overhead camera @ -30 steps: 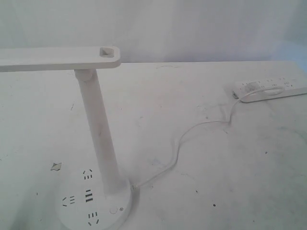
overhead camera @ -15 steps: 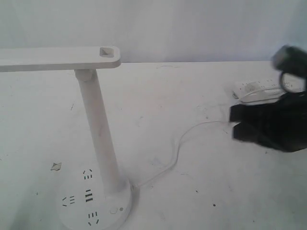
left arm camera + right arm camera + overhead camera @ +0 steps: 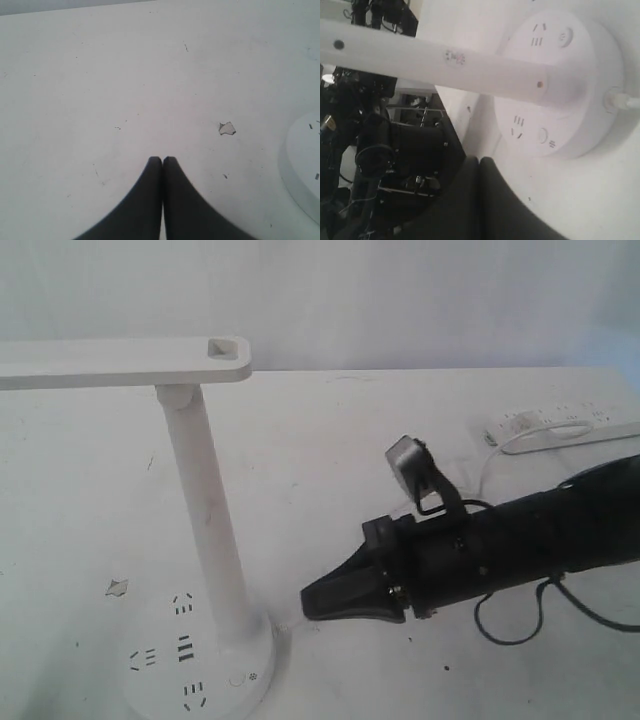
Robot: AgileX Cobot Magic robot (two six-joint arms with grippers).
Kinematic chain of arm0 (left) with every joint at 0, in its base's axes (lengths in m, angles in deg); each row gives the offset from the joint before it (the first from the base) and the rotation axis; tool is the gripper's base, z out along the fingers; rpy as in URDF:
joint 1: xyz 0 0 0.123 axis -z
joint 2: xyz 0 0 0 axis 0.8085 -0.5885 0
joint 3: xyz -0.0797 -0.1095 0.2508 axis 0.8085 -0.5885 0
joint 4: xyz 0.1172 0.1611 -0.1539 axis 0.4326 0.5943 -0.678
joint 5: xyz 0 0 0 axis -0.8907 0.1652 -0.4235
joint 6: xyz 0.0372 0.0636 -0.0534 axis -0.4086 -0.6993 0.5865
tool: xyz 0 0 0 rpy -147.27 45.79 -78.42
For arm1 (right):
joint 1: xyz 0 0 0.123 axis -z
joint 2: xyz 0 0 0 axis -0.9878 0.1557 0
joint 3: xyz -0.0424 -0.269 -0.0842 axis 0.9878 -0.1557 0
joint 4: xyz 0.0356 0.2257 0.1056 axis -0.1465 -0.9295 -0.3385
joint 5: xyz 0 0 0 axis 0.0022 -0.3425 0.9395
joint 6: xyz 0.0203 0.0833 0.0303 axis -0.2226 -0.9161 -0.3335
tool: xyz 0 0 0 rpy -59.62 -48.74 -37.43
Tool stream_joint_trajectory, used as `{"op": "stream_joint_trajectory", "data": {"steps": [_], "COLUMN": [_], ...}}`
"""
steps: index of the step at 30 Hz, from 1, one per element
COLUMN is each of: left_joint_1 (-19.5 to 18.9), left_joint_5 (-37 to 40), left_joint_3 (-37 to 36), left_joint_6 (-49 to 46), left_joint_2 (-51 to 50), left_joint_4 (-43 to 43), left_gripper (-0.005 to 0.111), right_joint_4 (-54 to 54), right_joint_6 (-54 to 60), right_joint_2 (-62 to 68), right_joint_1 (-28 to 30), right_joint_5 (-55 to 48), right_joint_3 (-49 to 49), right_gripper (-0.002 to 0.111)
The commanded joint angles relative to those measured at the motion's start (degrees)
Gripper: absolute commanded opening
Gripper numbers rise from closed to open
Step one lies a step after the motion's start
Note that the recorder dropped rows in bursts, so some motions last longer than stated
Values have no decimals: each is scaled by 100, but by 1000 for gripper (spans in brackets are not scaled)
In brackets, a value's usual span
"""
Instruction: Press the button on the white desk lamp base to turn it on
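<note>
The white desk lamp [image 3: 205, 510] stands at the front left, its head bar [image 3: 120, 360] reaching left. On the white desk lamp base [image 3: 160, 680], the button [image 3: 236, 678] sits near the front right rim. My right gripper [image 3: 305, 602] is shut and empty; it points left at the stem's foot, a short way right of and above the base. In the right wrist view the gripper [image 3: 479, 159] is close to the base [image 3: 580, 80] and the button [image 3: 542, 135]. My left gripper [image 3: 162, 159] is shut over bare table, with the base's rim [image 3: 300, 170] beside it.
The lamp's white cord [image 3: 292, 624] leaves the base under my right arm and runs to a white power strip [image 3: 570, 425] at the back right. A small chipped spot [image 3: 117, 587] marks the table left of the base.
My right arm came in from the right edge and swept left and forward across the table, ending with its shut tip just right of the lamp's foot. The lamp has not moved.
</note>
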Motion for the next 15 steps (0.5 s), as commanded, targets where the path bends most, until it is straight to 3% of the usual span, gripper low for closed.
{"op": "stream_joint_trajectory", "data": {"steps": [1,15], "left_joint_1": [-13,-13], "left_joint_5": [9,9], "left_joint_3": [-11,-11], "left_joint_6": [0,0], "left_joint_2": [-6,-6], "left_joint_4": [-26,-26], "left_gripper": [0,0], "right_joint_4": [-456,-859], "right_joint_6": [414,390], "right_joint_2": [224,246], "right_joint_1": [-569,-2053], "right_joint_5": [149,2564], "right_joint_3": [36,427], "right_gripper": [0,0]}}
